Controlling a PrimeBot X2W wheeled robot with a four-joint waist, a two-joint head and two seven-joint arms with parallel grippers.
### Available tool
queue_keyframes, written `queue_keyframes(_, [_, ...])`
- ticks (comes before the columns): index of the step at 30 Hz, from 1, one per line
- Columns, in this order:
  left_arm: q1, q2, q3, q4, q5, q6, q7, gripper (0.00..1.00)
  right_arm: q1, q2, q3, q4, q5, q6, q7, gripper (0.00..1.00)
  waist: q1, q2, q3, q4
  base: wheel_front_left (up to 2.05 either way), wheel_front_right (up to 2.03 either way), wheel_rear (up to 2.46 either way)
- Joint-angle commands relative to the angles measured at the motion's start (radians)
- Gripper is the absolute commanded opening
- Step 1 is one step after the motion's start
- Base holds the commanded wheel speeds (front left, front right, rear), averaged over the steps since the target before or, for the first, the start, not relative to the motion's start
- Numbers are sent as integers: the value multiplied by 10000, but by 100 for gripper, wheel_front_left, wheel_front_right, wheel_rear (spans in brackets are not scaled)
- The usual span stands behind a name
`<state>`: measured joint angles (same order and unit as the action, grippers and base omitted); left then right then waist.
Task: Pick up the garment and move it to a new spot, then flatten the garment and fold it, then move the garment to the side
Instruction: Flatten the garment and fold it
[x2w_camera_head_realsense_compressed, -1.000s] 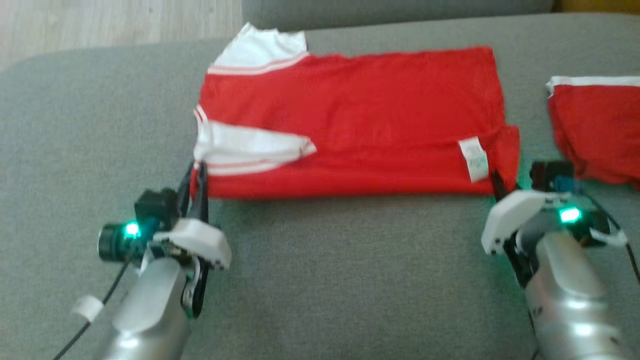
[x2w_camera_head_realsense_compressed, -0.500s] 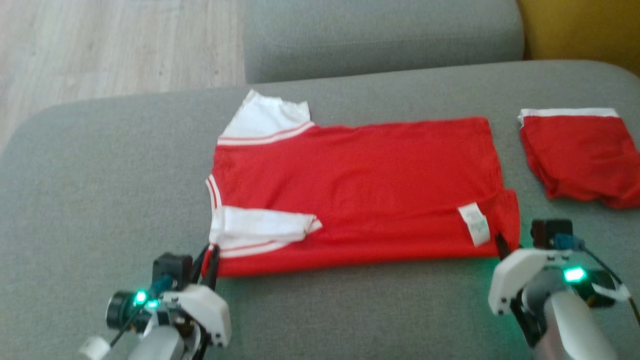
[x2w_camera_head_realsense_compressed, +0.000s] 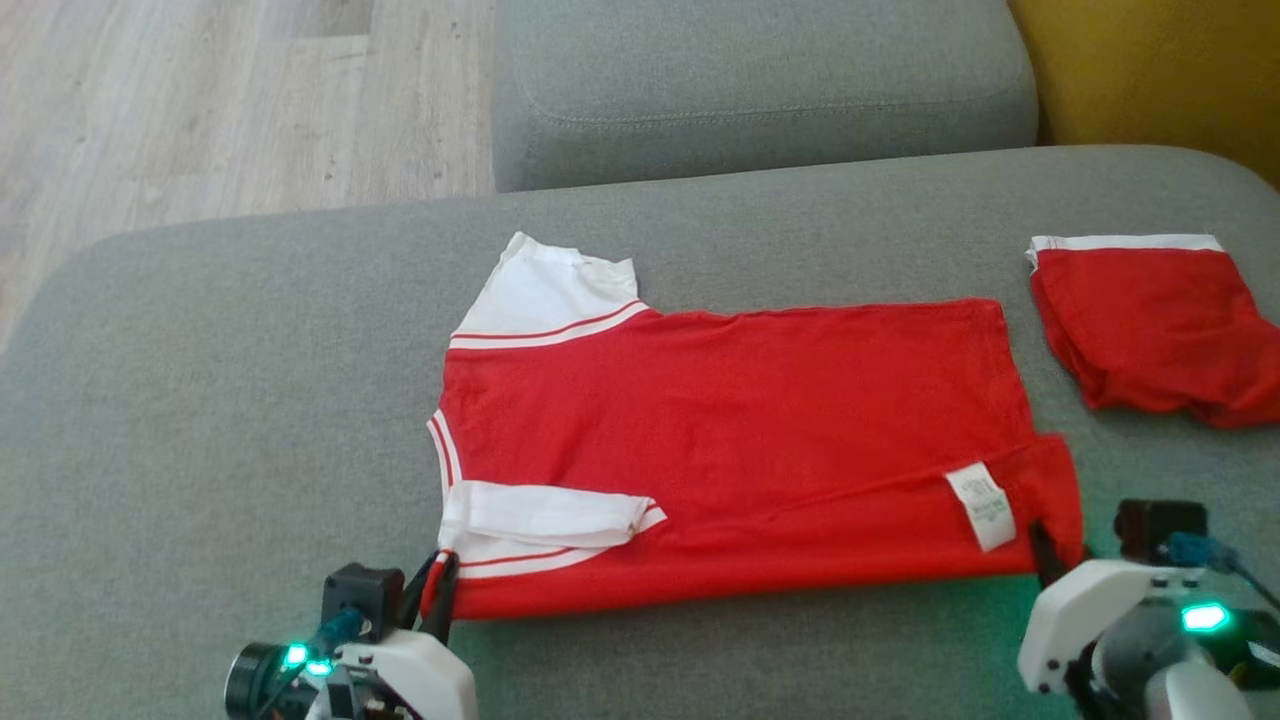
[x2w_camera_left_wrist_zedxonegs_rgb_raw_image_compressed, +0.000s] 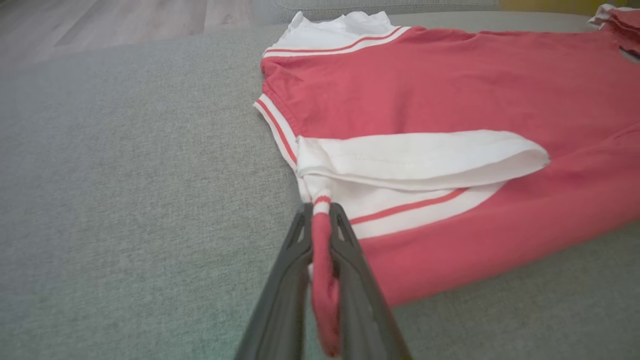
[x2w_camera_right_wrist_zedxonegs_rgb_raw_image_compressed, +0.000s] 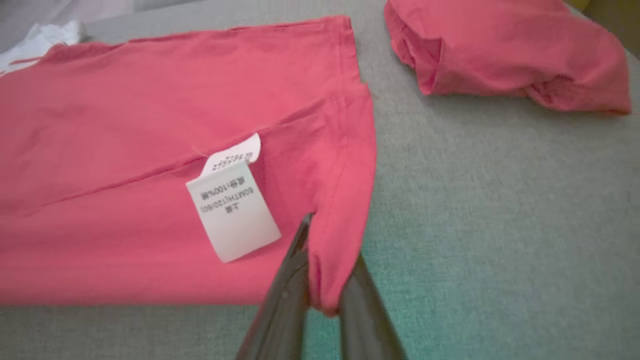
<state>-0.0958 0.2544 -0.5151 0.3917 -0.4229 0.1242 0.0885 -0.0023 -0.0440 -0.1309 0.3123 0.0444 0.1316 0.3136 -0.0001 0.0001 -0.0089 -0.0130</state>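
Note:
A red garment (x2w_camera_head_realsense_compressed: 730, 440) with white striped sleeves lies folded lengthwise on the grey cushion (x2w_camera_head_realsense_compressed: 250, 400), a white care label (x2w_camera_head_realsense_compressed: 982, 506) near its right end. My left gripper (x2w_camera_head_realsense_compressed: 438, 580) is shut on the garment's near left corner, by the folded white sleeve (x2w_camera_head_realsense_compressed: 545, 515); the left wrist view shows red cloth (x2w_camera_left_wrist_zedxonegs_rgb_raw_image_compressed: 322, 260) pinched between the fingers (x2w_camera_left_wrist_zedxonegs_rgb_raw_image_compressed: 292, 270). At the near right corner, my right gripper (x2w_camera_head_realsense_compressed: 1045, 552) is shut on the hem, and the right wrist view has that cloth (x2w_camera_right_wrist_zedxonegs_rgb_raw_image_compressed: 330, 260) running down between its fingers (x2w_camera_right_wrist_zedxonegs_rgb_raw_image_compressed: 285, 295).
A second red garment (x2w_camera_head_realsense_compressed: 1150, 325) with a white band lies bunched at the right of the cushion. Behind stands a grey back cushion (x2w_camera_head_realsense_compressed: 760, 80), with a yellow surface (x2w_camera_head_realsense_compressed: 1150, 70) at the far right and wooden floor (x2w_camera_head_realsense_compressed: 200, 100) at the far left.
The head camera has tilted up, so everything sits lower in its view. Both grippers keep their hold on the garment's near corners, and the whole garment has been drawn clearly toward me.

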Motion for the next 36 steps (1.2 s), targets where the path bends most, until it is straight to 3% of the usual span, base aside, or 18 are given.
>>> queue_keyframes(1, [-321,240,375,-362,-59,123,-21,0,-247,-84,152,-520,105,-9,-276,100,1,-1,51,-24,0,0,0])
queue_keyframes(2, [-325,245,401,-406,-55,178,-53,1,-252,-78,150,-625,170,-9,-436,100,1,-1,95,-41,0,0,0])
queue_keyframes(3, [-346,251,427,-442,-40,233,-103,28,-274,-73,134,-722,220,-9,-605,100,1,-1,154,-59,0,0,0])
queue_keyframes(5, [-399,227,499,-510,-18,349,-279,100,-381,-68,134,-900,447,-9,-1071,100,1,-1,250,-97,0,0,0])
queue_keyframes(15, [-1234,71,1265,-968,36,782,-2231,100,-1105,-64,738,-1402,1268,-9,-4012,100,1,-1,807,-447,0,0,0])
queue_keyframes(22, [-2837,279,1523,-1283,206,277,-3070,100,-1544,-63,1281,-1261,1382,-9,-4773,100,1,-1,1547,-886,0,0,0])
queue_keyframes(27, [-4745,806,1230,-555,413,-552,-2068,100,-1980,-63,1603,-1244,1480,-9,-5038,100,1,-1,2432,-1204,0,0,0])
queue_keyframes(32, [-6777,1392,788,820,329,-1860,-158,100,-2489,-63,1974,-1261,1622,-9,-5258,100,1,-1,3418,-1592,0,0,0])
queue_keyframes(36, [-8054,1811,532,1896,131,-2338,1024,100,-2889,-63,2335,-1180,1812,-9,-5427,100,1,-1,4111,-1941,0,0,0])
